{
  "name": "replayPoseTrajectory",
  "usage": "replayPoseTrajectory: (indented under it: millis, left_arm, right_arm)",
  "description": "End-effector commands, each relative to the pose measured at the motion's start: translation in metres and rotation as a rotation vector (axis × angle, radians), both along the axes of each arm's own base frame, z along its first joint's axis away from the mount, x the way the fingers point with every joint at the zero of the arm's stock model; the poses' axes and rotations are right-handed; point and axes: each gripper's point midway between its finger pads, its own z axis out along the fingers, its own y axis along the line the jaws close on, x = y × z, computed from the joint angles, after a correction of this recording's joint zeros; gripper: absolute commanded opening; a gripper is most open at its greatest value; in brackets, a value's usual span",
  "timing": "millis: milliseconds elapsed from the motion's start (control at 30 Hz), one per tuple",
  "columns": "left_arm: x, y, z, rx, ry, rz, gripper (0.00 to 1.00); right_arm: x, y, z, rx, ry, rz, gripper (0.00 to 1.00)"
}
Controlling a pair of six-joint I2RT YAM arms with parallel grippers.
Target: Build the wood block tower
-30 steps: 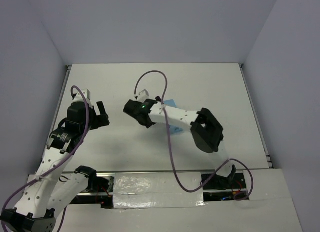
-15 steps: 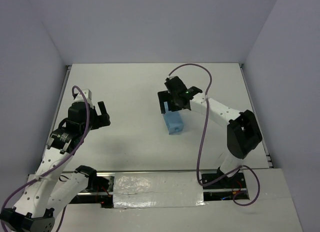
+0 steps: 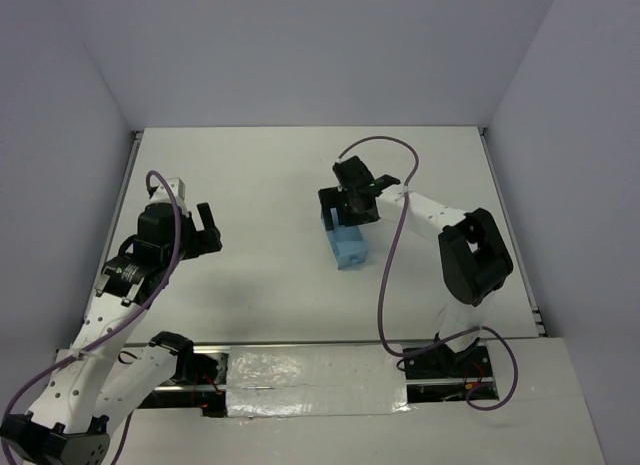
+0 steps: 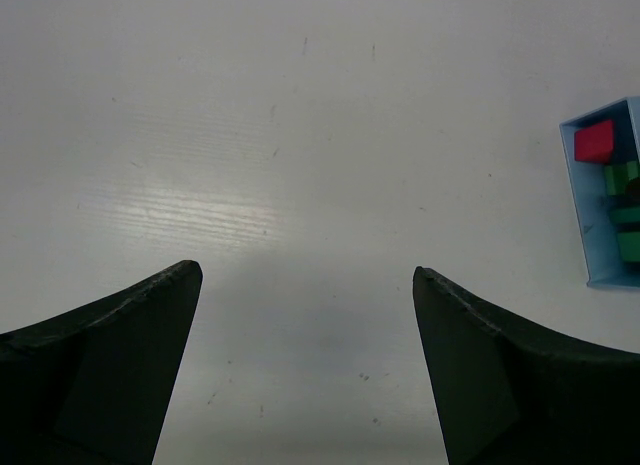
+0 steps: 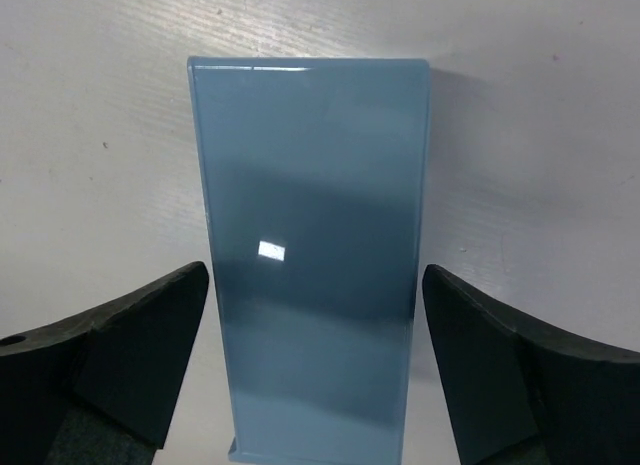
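Observation:
A light-blue tray (image 3: 348, 247) sits mid-table. In the left wrist view the tray (image 4: 598, 277) shows its open side at the right edge, with a red block (image 4: 594, 141) and green blocks (image 4: 625, 175) inside. From the right wrist only a flat closed face of the tray (image 5: 310, 185) shows; the blocks are hidden there. My right gripper (image 5: 312, 275) (image 3: 343, 210) is open, with one finger on each long side of the tray's far end. My left gripper (image 4: 308, 275) (image 3: 203, 230) is open above bare table far to the left, holding nothing.
The white table (image 3: 250, 175) is walled in on three sides. A purple cable (image 3: 385, 275) loops down from the right arm towards its base. The right arm's elbow (image 3: 470, 255) rises to the right of the tray.
The right arm swung right and folded back, bringing its gripper from left of centre to over the tray's far end. The tray is now uncovered. The left arm has not moved.

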Motion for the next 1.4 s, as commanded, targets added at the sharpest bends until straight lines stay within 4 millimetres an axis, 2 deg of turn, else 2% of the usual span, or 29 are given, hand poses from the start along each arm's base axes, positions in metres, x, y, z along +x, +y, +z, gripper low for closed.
replayPoseTrajectory:
  millis: [0, 33, 67, 100, 133, 233, 300, 333, 367, 400, 433, 467, 500, 567, 600, 667, 767, 833, 967, 1000, 1033, 1133, 1167, 1200, 1233, 1267, 1300, 1333, 1367]
  left_arm:
    - [0.006, -0.004, 0.008, 0.004, -0.04, -0.027, 1.0]
    - [0.005, -0.004, 0.008, 0.005, -0.038, -0.028, 1.0]
    - [0.005, -0.004, 0.008, 0.005, -0.039, -0.03, 0.99]
    - [0.006, -0.004, 0.008, 0.006, -0.038, -0.03, 1.0]
    - [0.006, -0.004, 0.008, 0.004, -0.038, -0.029, 0.99]
    - [0.006, -0.004, 0.008, 0.005, -0.038, -0.028, 1.0]
    - [0.006, -0.003, 0.009, 0.006, -0.041, -0.027, 1.0]
    - [0.006, -0.004, 0.009, 0.004, -0.041, -0.029, 1.0]
    - [0.006, -0.004, 0.009, 0.004, -0.041, -0.028, 0.99]
    - [0.006, -0.004, 0.009, 0.004, -0.041, -0.028, 1.0]
    - [0.005, -0.003, 0.009, 0.005, -0.041, -0.026, 1.0]
    - [0.005, -0.003, 0.009, 0.005, -0.041, -0.024, 0.99]
    - [0.005, -0.003, 0.009, 0.005, -0.042, -0.026, 1.0]
    - [0.005, -0.003, 0.01, 0.006, -0.044, -0.024, 1.0]
    - [0.005, -0.003, 0.01, 0.005, -0.046, -0.025, 0.99]
    - [0.005, -0.002, 0.01, 0.004, -0.047, -0.021, 1.0]
    - [0.004, -0.003, 0.01, 0.005, -0.047, -0.025, 0.99]
    - [0.004, -0.003, 0.012, 0.004, -0.053, -0.027, 1.0]
    - [0.004, -0.003, 0.012, 0.001, -0.057, -0.028, 1.0]
    - [0.004, -0.004, 0.012, 0.001, -0.057, -0.029, 0.99]
    - [0.004, -0.004, 0.012, 0.001, -0.056, -0.029, 1.0]
    - [0.003, -0.003, 0.012, 0.003, -0.055, -0.025, 1.0]
    - [0.003, -0.002, 0.012, 0.004, -0.057, -0.022, 1.0]
    - [0.003, -0.003, 0.014, 0.002, -0.064, -0.023, 1.0]
    - [0.003, -0.003, 0.013, 0.001, -0.062, -0.028, 0.99]
    - [0.003, -0.003, 0.013, 0.001, -0.064, -0.028, 1.0]
    - [0.003, -0.004, 0.013, 0.0, -0.064, -0.029, 1.0]
    - [0.003, -0.004, 0.013, 0.0, -0.061, -0.03, 0.99]
    - [0.003, -0.005, 0.013, 0.001, -0.057, -0.034, 0.99]
  right_arm:
    - [-0.001, 0.008, -0.007, 0.037, 0.007, 0.036, 0.9]
    - [-0.001, 0.008, -0.006, 0.04, 0.003, 0.034, 0.85]
    - [-0.002, 0.01, -0.004, 0.05, 0.004, 0.04, 0.71]
    - [-0.003, 0.012, -0.002, 0.062, 0.01, 0.044, 0.65]
    - [-0.003, 0.013, 0.0, 0.065, 0.01, 0.04, 0.54]
    - [0.002, 0.007, 0.006, 0.028, -0.012, -0.019, 0.41]
    - [0.001, 0.008, 0.012, -0.021, -0.036, -0.044, 0.39]
    - [0.007, 0.001, 0.014, -0.085, -0.075, -0.096, 0.38]
    - [0.014, 0.004, 0.025, -0.104, -0.111, -0.113, 0.38]
    - [0.005, 0.007, 0.019, -0.156, -0.094, -0.115, 0.38]
    - [0.009, 0.002, 0.023, -0.215, -0.127, -0.148, 0.38]
    - [0.016, 0.009, 0.027, -0.236, -0.145, -0.153, 0.38]
    - [0.008, 0.013, 0.025, -0.279, -0.136, -0.151, 0.38]
    - [0.017, 0.021, 0.03, -0.34, -0.177, -0.169, 0.38]
    - [0.009, 0.029, 0.028, -0.368, -0.169, -0.148, 0.38]
    - [0.014, 0.037, 0.028, -0.401, -0.188, -0.157, 0.39]
    - [0.012, 0.04, 0.026, -0.454, -0.189, -0.167, 0.39]
    - [0.011, 0.038, 0.028, -0.47, -0.194, -0.174, 0.39]
    - [0.009, 0.024, 0.046, -0.478, -0.227, -0.204, 0.4]
    - [0.01, 0.027, 0.046, -0.436, -0.212, -0.191, 0.4]
    - [0.011, 0.015, 0.046, -0.407, -0.19, -0.201, 0.4]
    - [0.017, 0.01, 0.04, -0.245, -0.133, -0.195, 0.4]
    - [0.011, -0.002, 0.037, -0.214, -0.109, -0.195, 0.4]
    - [0.025, -0.015, 0.039, -0.157, -0.118, -0.22, 0.4]
    - [0.022, -0.012, 0.034, -0.076, -0.069, -0.19, 0.4]
    - [0.015, -0.022, 0.028, -0.037, -0.037, -0.187, 0.4]
    - [0.032, -0.04, 0.029, 0.024, -0.048, -0.21, 0.4]
    - [0.033, -0.044, 0.026, 0.081, -0.03, -0.19, 0.4]
    - [0.016, -0.033, 0.018, 0.219, 0.06, -0.1, 0.41]
